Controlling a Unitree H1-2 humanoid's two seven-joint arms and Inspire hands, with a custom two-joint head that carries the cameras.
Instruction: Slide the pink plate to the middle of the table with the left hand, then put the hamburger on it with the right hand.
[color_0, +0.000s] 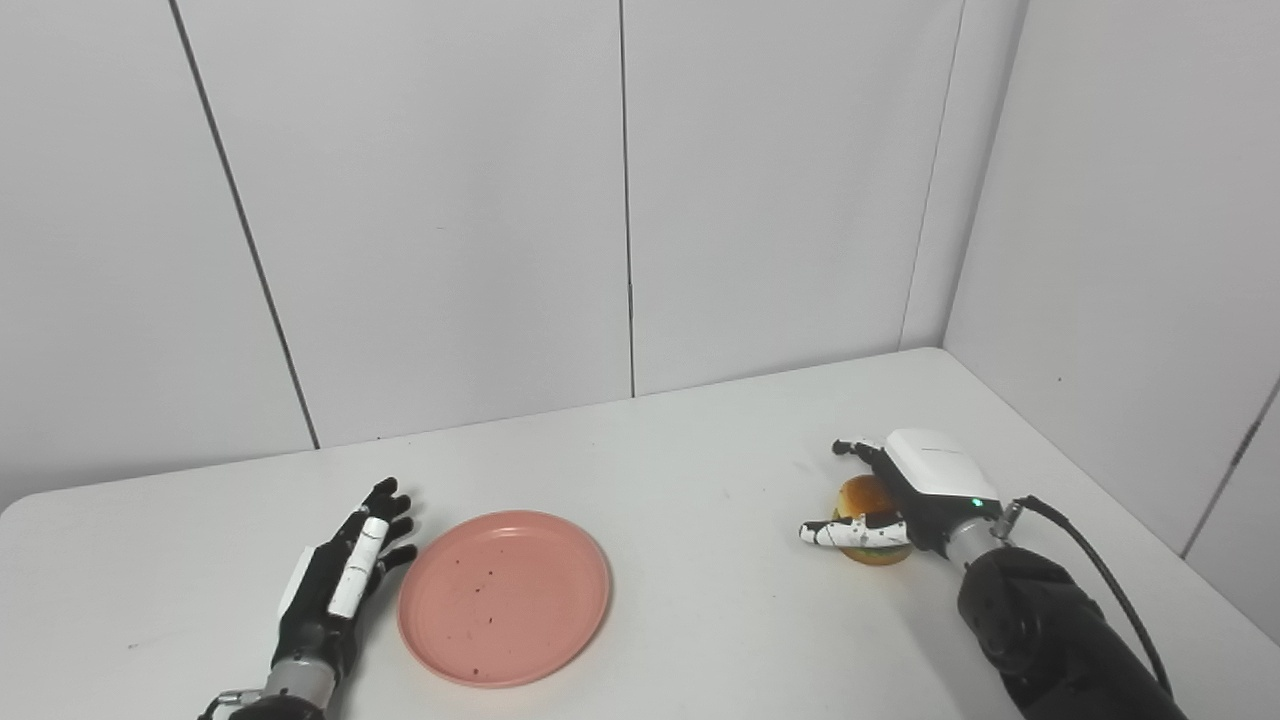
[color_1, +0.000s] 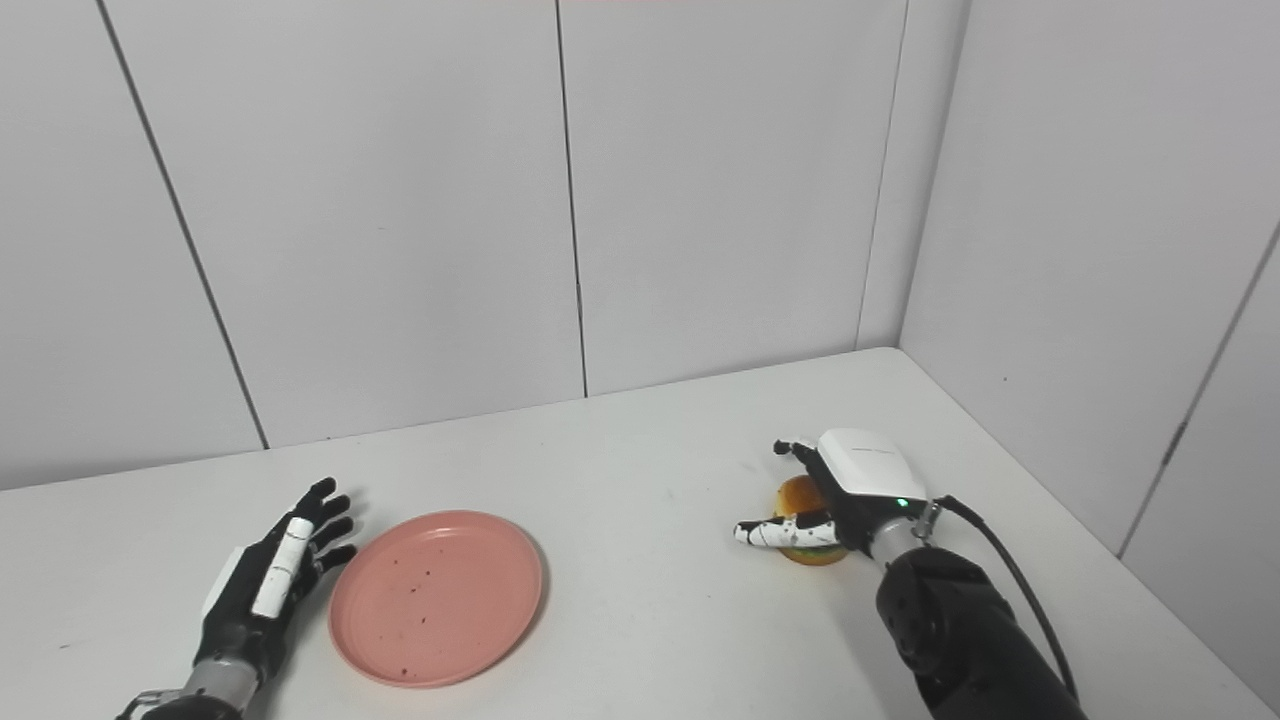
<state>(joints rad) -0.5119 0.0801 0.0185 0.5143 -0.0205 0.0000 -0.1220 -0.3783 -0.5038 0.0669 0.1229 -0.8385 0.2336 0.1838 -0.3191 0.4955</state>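
Pink plate (color_0: 504, 598) being parked left of table (color_0: 700, 460) centre, left hand (color_0: 340, 580) spread empty beside it | hamburger (color_0: 868, 522) being cupped by right hand (color_0: 915, 495) at right, grip can't be confirmed | probably light, squishy, best being pinched by bun sides
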